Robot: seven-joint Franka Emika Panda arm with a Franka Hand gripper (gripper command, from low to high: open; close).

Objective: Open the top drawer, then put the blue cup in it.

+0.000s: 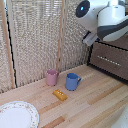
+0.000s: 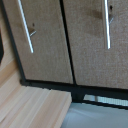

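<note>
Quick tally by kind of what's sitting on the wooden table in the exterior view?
Cups: 2, the blue cup and the pink cup
Plates: 1, the floral-rimmed plate
Small yellow blocks: 1, the yellow block
Total: 4

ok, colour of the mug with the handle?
Medium blue; the blue cup shows best in the exterior view.

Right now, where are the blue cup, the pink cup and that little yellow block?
blue cup (image 1: 72,81), exterior view, on its front wall.
pink cup (image 1: 51,77), exterior view, on its side wall.
yellow block (image 1: 60,94), exterior view, on its top face.
</note>
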